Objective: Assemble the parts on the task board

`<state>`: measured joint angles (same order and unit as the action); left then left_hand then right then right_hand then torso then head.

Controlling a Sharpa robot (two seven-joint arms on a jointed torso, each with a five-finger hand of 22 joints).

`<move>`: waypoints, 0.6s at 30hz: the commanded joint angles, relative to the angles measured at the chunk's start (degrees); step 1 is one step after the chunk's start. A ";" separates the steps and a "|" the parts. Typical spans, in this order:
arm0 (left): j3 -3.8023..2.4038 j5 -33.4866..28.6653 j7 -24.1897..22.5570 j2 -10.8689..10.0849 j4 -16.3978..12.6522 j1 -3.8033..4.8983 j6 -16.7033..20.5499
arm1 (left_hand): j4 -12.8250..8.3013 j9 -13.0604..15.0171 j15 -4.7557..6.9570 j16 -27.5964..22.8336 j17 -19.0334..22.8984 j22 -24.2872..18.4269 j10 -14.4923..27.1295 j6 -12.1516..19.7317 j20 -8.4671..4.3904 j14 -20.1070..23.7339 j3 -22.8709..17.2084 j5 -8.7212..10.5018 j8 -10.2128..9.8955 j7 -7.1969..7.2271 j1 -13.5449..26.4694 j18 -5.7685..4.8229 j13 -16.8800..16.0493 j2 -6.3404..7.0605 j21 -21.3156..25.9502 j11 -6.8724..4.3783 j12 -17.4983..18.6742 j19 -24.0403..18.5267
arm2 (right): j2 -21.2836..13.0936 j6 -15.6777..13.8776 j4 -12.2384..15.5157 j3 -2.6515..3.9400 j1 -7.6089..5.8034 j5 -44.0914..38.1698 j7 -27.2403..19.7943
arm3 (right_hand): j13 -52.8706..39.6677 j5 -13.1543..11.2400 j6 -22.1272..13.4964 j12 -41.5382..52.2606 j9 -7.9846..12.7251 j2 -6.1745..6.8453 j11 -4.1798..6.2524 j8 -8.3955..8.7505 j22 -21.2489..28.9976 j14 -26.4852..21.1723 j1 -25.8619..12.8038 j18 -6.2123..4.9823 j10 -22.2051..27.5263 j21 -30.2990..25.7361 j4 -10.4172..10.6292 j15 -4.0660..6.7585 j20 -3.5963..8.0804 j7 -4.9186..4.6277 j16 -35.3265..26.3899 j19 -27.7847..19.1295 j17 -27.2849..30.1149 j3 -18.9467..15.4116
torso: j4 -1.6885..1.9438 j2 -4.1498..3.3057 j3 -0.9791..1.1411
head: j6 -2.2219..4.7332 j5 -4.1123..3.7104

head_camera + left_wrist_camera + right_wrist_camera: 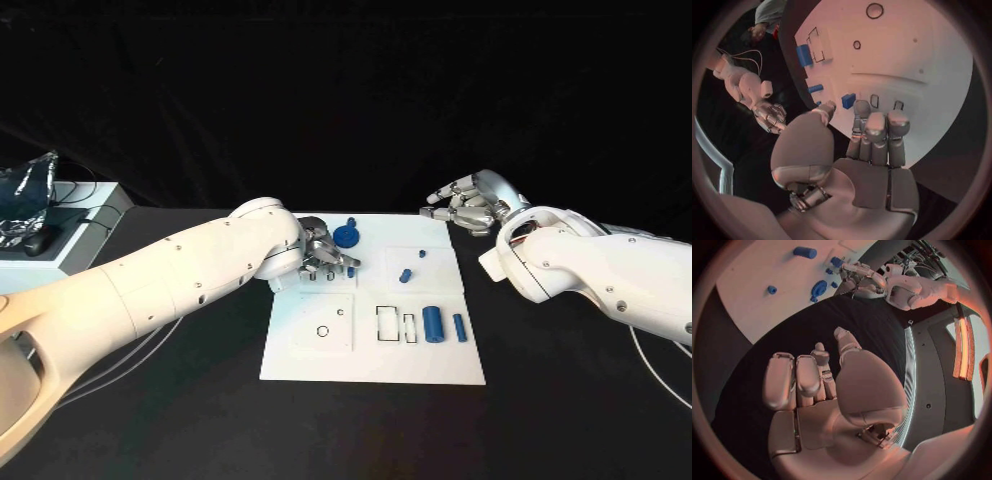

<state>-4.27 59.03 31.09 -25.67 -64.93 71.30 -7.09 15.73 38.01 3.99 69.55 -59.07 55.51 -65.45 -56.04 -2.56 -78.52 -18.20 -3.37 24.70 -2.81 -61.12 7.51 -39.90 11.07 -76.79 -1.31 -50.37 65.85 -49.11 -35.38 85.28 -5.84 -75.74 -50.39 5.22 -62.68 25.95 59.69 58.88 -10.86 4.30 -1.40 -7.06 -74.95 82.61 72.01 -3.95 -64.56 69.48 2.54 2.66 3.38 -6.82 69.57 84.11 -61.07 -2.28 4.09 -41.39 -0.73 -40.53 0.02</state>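
Task board, white with small blue parts; left hand and right hand fingers curled, empty.

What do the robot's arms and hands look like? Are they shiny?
Both arms, left and right, are smooth white rounded shells dotted with small dark screws. Each ends in a shiny silver metal hand, the left hand and the right hand, built from chunky jointed segments with rounded fingertips. Thin pale cables trail beside both arms on the black table.
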 commanded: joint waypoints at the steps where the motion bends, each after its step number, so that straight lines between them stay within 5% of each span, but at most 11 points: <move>1: -0.01 0.42 0.39 0.59 0.39 0.11 -2.44 | -0.10 0.12 0.06 -0.04 -0.12 0.24 -0.33 -0.53 -0.04 -0.33 -0.07 0.13 -0.26 0.00 -0.53 -0.97 -0.07 0.27 0.33 0.07 0.11 0.39 | 0.07 0.86 0.03 0.03 -0.04 -0.19 0.00 | -0.05 0.33 0.01 0.06 -0.05 -0.39 0.04 0.13 -9.62 0.08 -0.14 -0.27 -0.52 0.13 -0.26 0.09 0.15 -0.26 0.28 1.98 -0.05 -0.12 | 0.01 -0.01 -0.08 | -0.06 0.03; 18: 0.06 0.40 0.25 1.74 2.48 0.15 -2.09 | -0.58 0.49 -0.03 -0.24 0.09 0.61 -0.09 -0.50 0.07 -0.02 -0.29 0.13 -0.55 -0.09 -0.96 -0.95 -0.09 -0.29 0.69 0.15 0.21 0.18 | 0.15 0.87 0.11 0.03 -0.15 -0.36 0.22 | -0.14 0.28 0.19 -0.02 -0.25 -0.57 0.07 0.31 -9.61 0.09 -0.18 -0.27 -0.59 0.11 -0.24 0.11 0.16 -0.21 0.23 1.97 -0.05 -0.13 | -0.22 -0.38 -0.05 | -0.10 -0.14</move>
<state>-4.19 59.24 31.37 -24.14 -62.51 71.33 -8.36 15.40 38.48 3.99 69.55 -59.04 56.09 -65.45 -56.20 -2.56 -78.51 -18.52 -3.36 24.45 -2.66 -61.63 7.51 -39.96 10.98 -76.34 -1.31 -50.37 65.84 -49.00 -35.23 85.32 -5.83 -75.84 -50.40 5.50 -62.76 25.95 59.67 58.88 -11.06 4.30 -1.29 -7.06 -74.93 82.61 72.01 -3.95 -64.87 69.48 2.53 2.66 3.38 -6.80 69.56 84.11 -61.06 -2.28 3.92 -41.72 -0.80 -40.64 -0.08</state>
